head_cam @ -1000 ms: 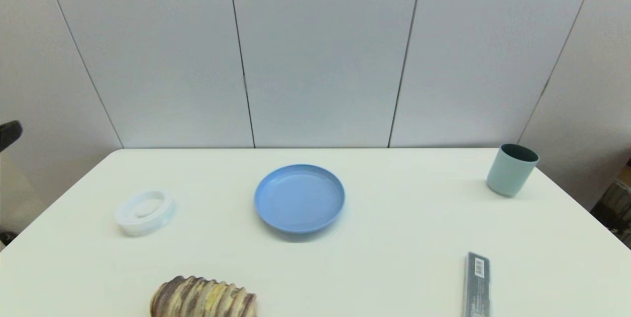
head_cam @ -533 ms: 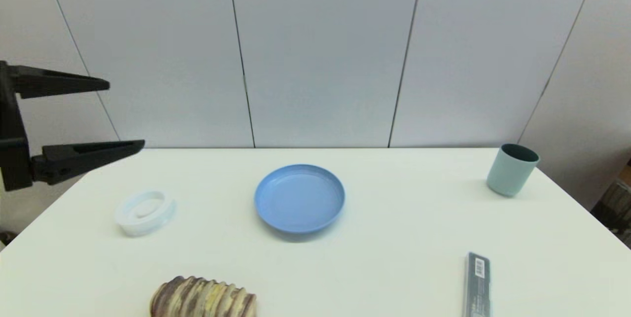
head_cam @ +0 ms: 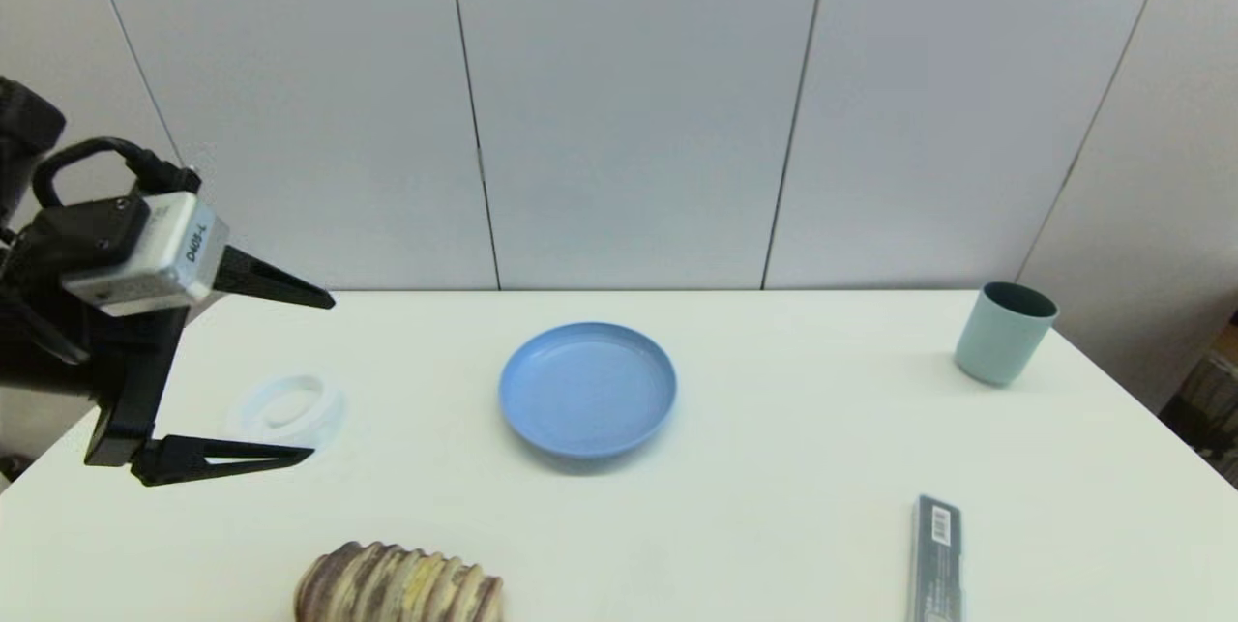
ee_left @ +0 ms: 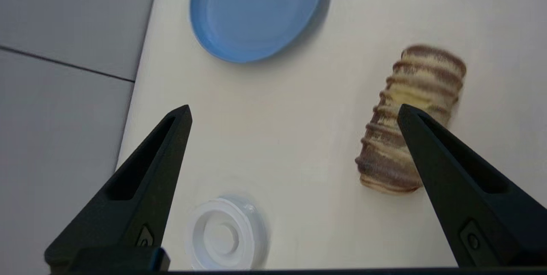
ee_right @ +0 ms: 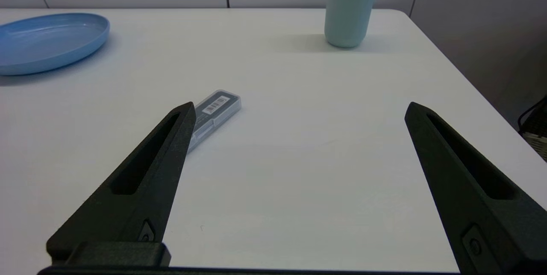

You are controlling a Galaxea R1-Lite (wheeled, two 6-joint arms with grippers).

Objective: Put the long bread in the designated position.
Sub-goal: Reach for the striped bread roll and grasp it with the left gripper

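The long bread (head_cam: 398, 585), a ridged loaf striped brown, tan and yellow, lies at the table's near edge, left of centre. My left gripper (head_cam: 322, 377) hangs open in the air over the table's left side, above the white ring and farther back than the bread. In the left wrist view the bread (ee_left: 416, 76) lies below, partly behind one finger (ee_left: 453, 172), and the left gripper (ee_left: 294, 108) holds nothing. My right gripper (ee_right: 300, 106) is open and empty, low over the table's right side, outside the head view. No mark shows the designated position on the white tabletop.
A blue plate (head_cam: 587, 390) sits mid-table. A white ring-shaped lid (head_cam: 287, 409) lies at the left, a pale green cup (head_cam: 1004, 332) at the far right corner, a flat grey barcoded box (head_cam: 936, 559) at the near right. Grey wall panels stand behind the table.
My left arm has come in from the left, and its gripper has swung down and turned. It stays open and now hangs lower, over the white ring. The objects have not moved.
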